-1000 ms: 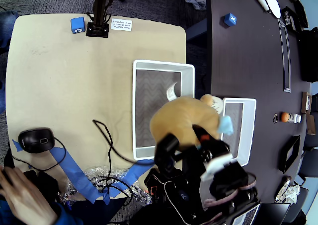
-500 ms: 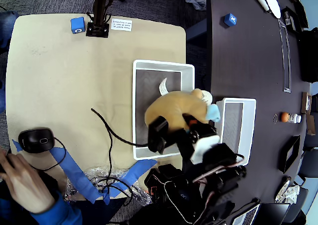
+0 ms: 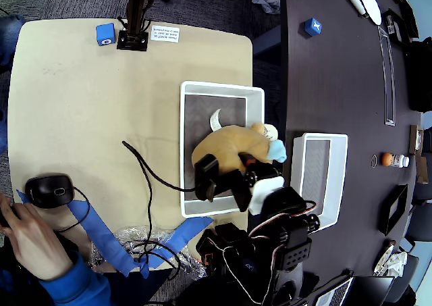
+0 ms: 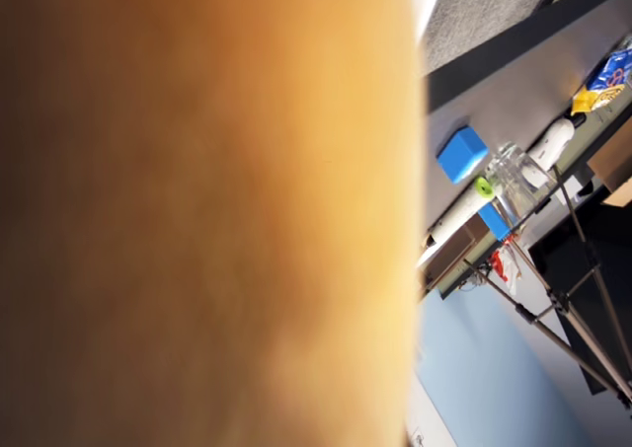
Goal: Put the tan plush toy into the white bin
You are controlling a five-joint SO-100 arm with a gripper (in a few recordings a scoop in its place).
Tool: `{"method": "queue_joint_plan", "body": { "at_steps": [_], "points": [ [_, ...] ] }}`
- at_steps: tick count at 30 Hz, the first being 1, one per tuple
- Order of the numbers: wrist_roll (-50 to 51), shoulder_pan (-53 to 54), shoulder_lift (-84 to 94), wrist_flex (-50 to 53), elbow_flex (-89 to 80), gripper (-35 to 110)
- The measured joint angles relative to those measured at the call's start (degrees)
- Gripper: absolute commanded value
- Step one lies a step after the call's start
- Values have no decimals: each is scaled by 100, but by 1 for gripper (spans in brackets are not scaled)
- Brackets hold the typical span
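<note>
The tan plush toy [image 3: 226,147] hangs over the lower half of the white bin [image 3: 184,144], with its white tag [image 3: 214,119] pointing up over the grey wavy floor and its light blue part [image 3: 275,150] at the bin's right wall. My gripper [image 3: 229,172] is shut on the toy's lower side, and the fingertips are buried in the fur. In the wrist view the plush toy [image 4: 197,210] is a blurred orange mass across the left two thirds. I cannot tell whether the toy touches the floor of the bin.
A smaller white bin [image 3: 304,184] stands just right on the dark table [image 3: 337,83]. A black cable [image 3: 145,177] trails left from the arm. A mouse [image 3: 48,190], blue tape [image 3: 101,232] and a person's hand [image 3: 27,242] are at lower left. A blue cube [image 3: 105,34] sits at the tan table's far edge.
The arm has carried the plush toy left and up in the overhead view, from over the larger bin's right part and right wall to further over the larger bin. The person's hand shifted slightly.
</note>
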State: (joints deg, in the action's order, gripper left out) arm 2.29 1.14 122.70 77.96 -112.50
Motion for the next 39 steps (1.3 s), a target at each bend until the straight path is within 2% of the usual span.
{"method": "queue_joint_plan", "body": {
  "at_steps": [15,30,39],
  "points": [
    [0,-141,-396,-79,9,2],
    [-35,-158,-404,97,9,46],
    [-18,-141,-325,1626,1099,50]
  ]
}}
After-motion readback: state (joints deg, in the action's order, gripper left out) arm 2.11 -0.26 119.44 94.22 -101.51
